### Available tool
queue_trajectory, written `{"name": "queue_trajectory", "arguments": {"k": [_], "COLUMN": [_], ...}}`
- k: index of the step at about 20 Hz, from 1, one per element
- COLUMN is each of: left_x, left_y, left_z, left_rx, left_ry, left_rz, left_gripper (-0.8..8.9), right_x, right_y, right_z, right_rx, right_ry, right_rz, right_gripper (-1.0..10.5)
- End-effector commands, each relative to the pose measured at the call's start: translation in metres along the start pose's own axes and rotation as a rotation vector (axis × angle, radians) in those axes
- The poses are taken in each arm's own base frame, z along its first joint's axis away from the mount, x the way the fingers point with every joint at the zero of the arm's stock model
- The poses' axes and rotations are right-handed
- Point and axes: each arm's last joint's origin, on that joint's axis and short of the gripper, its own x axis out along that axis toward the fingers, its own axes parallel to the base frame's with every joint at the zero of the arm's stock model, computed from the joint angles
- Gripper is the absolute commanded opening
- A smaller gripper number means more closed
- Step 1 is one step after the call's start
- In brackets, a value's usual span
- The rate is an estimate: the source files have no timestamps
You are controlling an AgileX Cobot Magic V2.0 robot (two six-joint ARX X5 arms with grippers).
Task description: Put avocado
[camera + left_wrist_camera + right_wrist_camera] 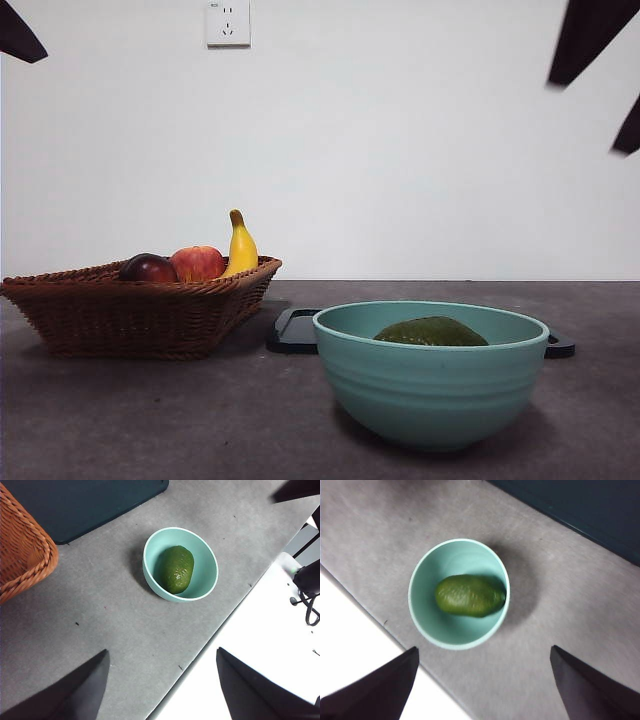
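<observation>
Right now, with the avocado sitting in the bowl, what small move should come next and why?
Probably lowering the right gripper into the bowl and closing it on the avocado. The avocado lies inside the teal bowl, and the left gripper and right gripper both hang open above it, holding nothing.

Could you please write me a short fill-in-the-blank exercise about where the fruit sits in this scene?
1. The avocado lies inside the ____ bowl.
2. The banana stands in the wicker ____.
3. The apple is ____ in colour.
4. Both grippers hold ____.

Missing words: teal; basket; red; nothing
</observation>
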Motion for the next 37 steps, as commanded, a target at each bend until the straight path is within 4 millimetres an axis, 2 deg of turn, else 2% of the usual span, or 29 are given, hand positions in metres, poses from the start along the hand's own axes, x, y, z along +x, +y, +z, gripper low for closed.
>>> {"name": "queue_trajectory", "arguments": {"k": [1,7,10,13,15,18,25,27,28,34,37], "left_x": [0.0,0.0,0.0,0.0,0.0,0.0,0.0,0.0,0.0,0.0,0.0], "left_y": [-0.001,-0.001,-0.001,-0.001,-0.001,-0.001,-0.001,-0.001,-0.001,-0.001,-0.001], "left_z": [0.002,0.002,0.002,0.002,0.002,0.002,0.002,0.002,0.002,0.002,0.002], "left_rx": [0.027,0.026,0.025,0.025,0.027,0.027,0.028,0.028,0.028,0.029,0.029], "left_ry": [-0.006,-0.004,-0.002,-0.002,-0.003,-0.002,-0.003,-0.003,-0.003,-0.003,-0.003], "left_rz": [-0.006,-0.006,-0.006,-0.005,-0.005,-0.005,-0.005,-0.005,-0.005,-0.005,-0.005], "left_gripper": [3.42,3.42,3.42,3.42,3.42,3.42,3.42,3.42,3.42,3.42,3.42], "right_x": [0.02,0.079,0.097,0.111,0.117,0.124,0.134,0.134,0.134,0.132,0.124], "right_y": [-0.001,-0.006,-0.008,-0.009,-0.009,-0.01,-0.011,-0.011,-0.011,-0.01,-0.007], "right_z": [0.017,0.035,0.037,0.039,0.041,0.043,0.043,0.043,0.043,0.044,0.048], "right_rx": [-0.026,-0.062,-0.075,-0.083,-0.091,-0.098,-0.099,-0.1,-0.1,-0.104,-0.114], "right_ry": [0.028,0.139,0.183,0.201,0.196,0.189,0.212,0.211,0.211,0.198,0.149], "right_rz": [0.013,-0.037,-0.071,-0.071,-0.069,-0.066,-0.064,-0.063,-0.063,-0.062,-0.06], "right_gripper": [3.8,3.5,3.4,2.6,2.6,1.9,1.3,0.2,0.1,0.1,0.1]}}
